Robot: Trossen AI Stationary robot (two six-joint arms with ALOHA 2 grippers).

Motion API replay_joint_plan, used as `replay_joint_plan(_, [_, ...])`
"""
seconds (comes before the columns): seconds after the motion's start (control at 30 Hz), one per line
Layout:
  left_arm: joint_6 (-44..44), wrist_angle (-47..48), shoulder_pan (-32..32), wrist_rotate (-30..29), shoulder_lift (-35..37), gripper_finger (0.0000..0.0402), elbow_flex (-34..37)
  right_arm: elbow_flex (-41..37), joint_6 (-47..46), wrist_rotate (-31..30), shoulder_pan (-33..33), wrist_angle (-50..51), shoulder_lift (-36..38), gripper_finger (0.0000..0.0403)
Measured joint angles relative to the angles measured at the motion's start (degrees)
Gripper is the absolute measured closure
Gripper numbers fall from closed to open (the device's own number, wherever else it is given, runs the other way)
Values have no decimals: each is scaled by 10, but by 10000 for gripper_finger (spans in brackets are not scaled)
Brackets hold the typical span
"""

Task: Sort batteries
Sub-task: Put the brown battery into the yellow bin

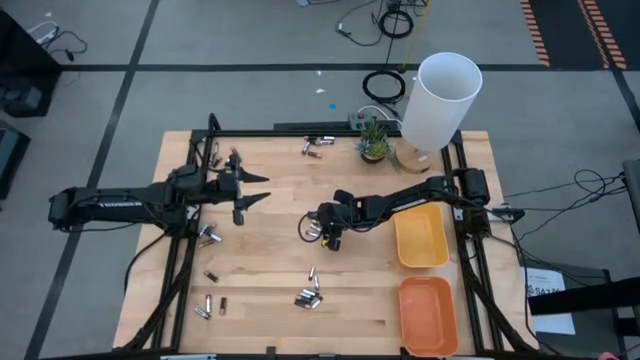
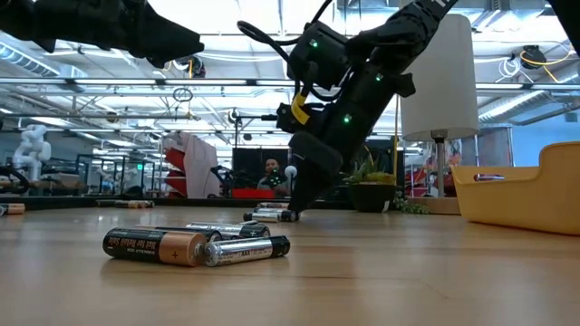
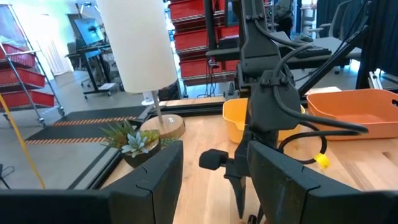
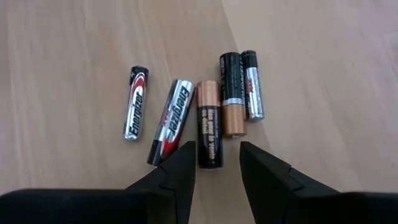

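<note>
High view: the left gripper (image 1: 252, 195) hangs over the left half of the table (image 1: 270, 170), fingers parted and empty, with nothing between them in its own wrist view. Batteries (image 1: 208, 237) lie scattered below and beside it: a small group just under the arm, a few more near the table's front-left corner (image 1: 203, 307), another cluster at front centre (image 1: 309, 296), and a small cluster near the back edge (image 1: 316, 147).

At table centre the right gripper (image 1: 322, 231) is lowered onto a further group. Its wrist view shows five cells lying side by side, the copper-topped black battery (image 4: 210, 123) running in toward the gap between the fingers (image 4: 177, 167). The jaws stand narrowly apart and hold nothing yet; they straddle the near end of that cell.

To the right, the yellow tray (image 1: 420, 236) and the orange tray (image 1: 427, 313) stand one behind the other along the table's right edge, well apart from every cluster. Nothing can be seen inside them.

Assessment: each cell is rigid, smooth-jacketed and small, dense for its size, and round, so it will likely roll or squirt out under an off-centre pinch. Hold is best taken across the body at mid-length, fingers square to the axis. Neighbours lie touching or nearly so; closing on one risks nudging the silver cell (image 4: 171, 121) beside it.
</note>
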State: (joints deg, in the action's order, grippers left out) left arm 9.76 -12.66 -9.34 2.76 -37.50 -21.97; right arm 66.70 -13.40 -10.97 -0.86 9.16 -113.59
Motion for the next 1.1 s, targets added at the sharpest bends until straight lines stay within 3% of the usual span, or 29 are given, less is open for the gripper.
replay_joint_plan(0.27, [0,1,0,0,0,210,0,3,-2,2,0,-9,-24,292])
replay_joint_plan(0.53, [0,1,0,0,0,210,0,2,-4,4,0,7,-17,382])
replay_joint_plan(0.83, [-2,2,0,0,0,210,0,-2,-5,6,0,51,18,382])
replay_joint_plan(1.1, [-2,2,0,4,0,210,0,-1,-29,5,-7,156,124,382])
